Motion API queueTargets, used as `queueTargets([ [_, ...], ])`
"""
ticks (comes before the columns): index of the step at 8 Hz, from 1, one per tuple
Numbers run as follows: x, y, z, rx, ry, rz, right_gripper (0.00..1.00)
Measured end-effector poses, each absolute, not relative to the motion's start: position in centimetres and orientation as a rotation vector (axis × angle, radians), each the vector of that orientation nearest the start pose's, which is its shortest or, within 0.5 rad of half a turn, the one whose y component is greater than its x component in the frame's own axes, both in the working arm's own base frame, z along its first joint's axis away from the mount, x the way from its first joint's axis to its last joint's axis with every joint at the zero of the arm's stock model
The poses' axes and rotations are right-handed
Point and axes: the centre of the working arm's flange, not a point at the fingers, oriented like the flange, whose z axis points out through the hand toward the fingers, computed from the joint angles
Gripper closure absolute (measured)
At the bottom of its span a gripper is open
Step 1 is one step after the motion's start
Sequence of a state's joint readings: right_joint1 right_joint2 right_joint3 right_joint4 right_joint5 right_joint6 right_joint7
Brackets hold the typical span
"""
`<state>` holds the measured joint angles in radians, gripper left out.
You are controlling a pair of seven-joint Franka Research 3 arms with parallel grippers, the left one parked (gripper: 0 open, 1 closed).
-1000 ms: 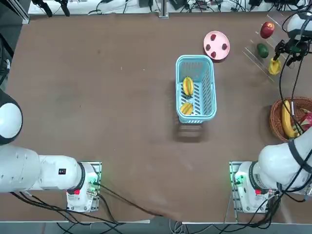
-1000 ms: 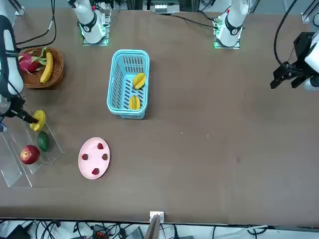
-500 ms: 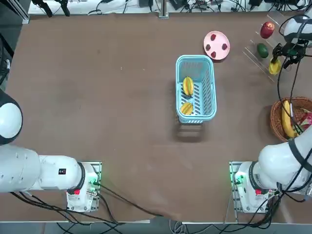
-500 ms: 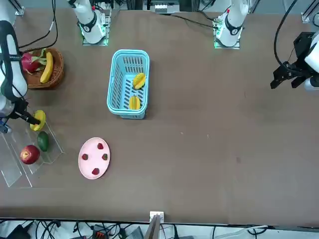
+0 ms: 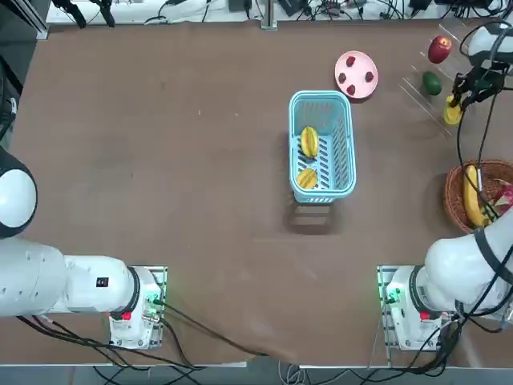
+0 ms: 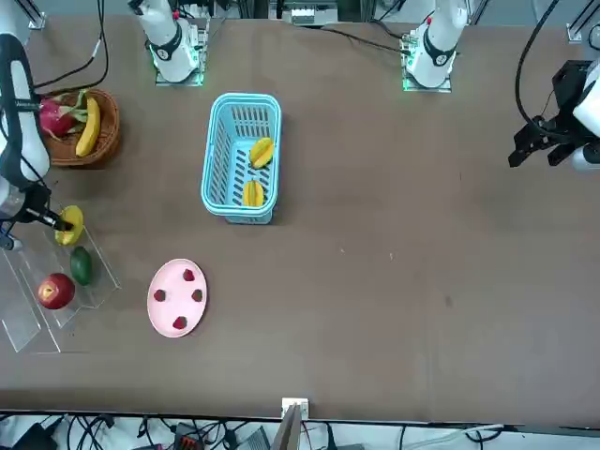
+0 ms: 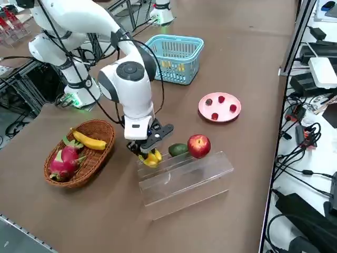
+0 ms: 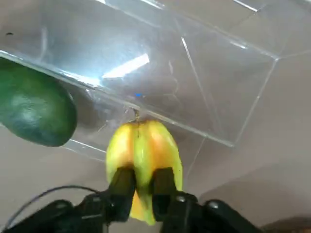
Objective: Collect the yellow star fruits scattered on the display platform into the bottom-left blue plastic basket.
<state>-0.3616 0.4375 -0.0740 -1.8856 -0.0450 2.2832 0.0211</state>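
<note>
Brown tabletop spread under the clear stand, at whose edge the right gripper pinched the third star fruit between its fingers. Two star fruits lay in the blue basket; the grasp seemed made, so lifting and carrying came next

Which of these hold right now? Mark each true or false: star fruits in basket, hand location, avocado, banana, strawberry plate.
1. Two star fruits lie in the blue basket. True.
2. The right hand is over the pink plate. False: it is at the star fruit on the clear stand, a finger on either side.
3. The green avocado is in the wicker basket. False: it sits on the clear stand, beside the red apple.
4. The banana is in the wicker basket. True.
5. The pink plate is bare. False: small red berries lie on it.
</note>
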Motion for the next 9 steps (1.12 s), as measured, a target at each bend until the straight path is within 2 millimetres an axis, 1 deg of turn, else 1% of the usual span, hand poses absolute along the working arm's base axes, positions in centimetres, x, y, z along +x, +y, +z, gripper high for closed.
queueTargets([
  [2, 56.8, -26.2, 27.3, -3.119, 0.661, 0.132, 0.78],
  [3, 56.5, -26.0, 27.6, -3.109, 0.653, 0.191, 0.78],
  [4, 56.5, -25.6, 28.9, -3.095, 0.645, 0.263, 0.78],
  [5, 56.6, -25.0, 31.4, -3.072, 0.633, 0.363, 0.78],
  [6, 57.0, -23.7, 34.7, -3.048, 0.616, 0.451, 0.80],
  [7, 57.6, -21.4, 38.2, -3.033, 0.621, 0.495, 0.80],
  [8, 58.0, -17.8, 41.3, -3.028, 0.623, 0.521, 0.80],
  [9, 58.2, -12.9, 43.8, -3.024, 0.602, 0.548, 0.80],
])
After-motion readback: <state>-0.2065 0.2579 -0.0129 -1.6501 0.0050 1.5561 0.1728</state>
